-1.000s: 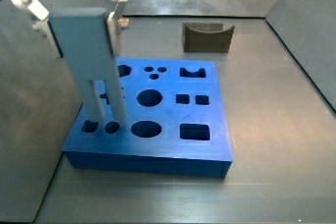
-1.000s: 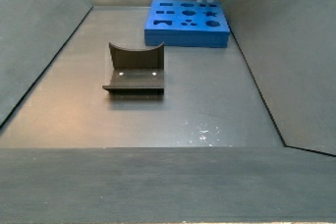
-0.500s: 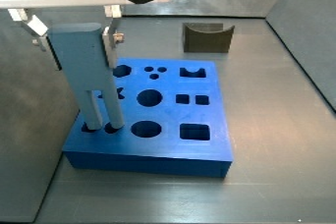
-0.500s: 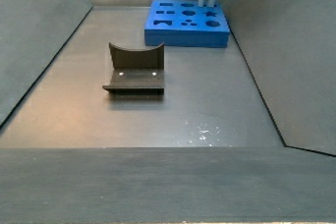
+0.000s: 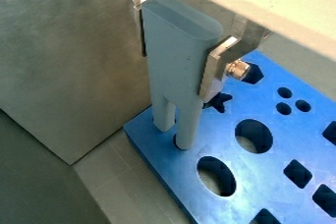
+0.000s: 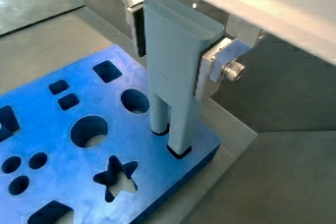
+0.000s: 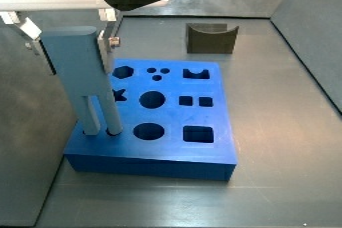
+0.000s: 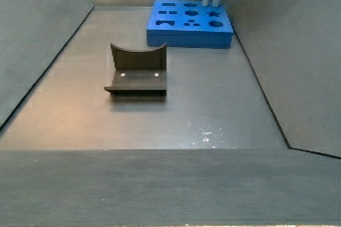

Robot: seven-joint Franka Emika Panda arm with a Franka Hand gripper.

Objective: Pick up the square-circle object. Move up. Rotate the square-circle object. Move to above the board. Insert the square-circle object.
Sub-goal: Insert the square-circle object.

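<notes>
The gripper (image 5: 197,46) clamped the peg (image 7: 84,72), whose 2 prongs sat in holes at the board's (image 7: 174,147) corner. Insertion was underway; pressing straight down seemed next.

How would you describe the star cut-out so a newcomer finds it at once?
Start at the blue board, where the gripper holds a tall grey-blue piece upright at one corner. Near the piece's feet lies the star cut-out: the only pointed outline among circles and squares.

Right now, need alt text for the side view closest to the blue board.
A tall pale grey-blue square-circle object, held from above by the gripper, stands with its two prongs in holes at a corner of the thick blue rectangular board with shaped cut-outs. A small olive-brown U-shaped block sits behind it on the grey floor.
</notes>
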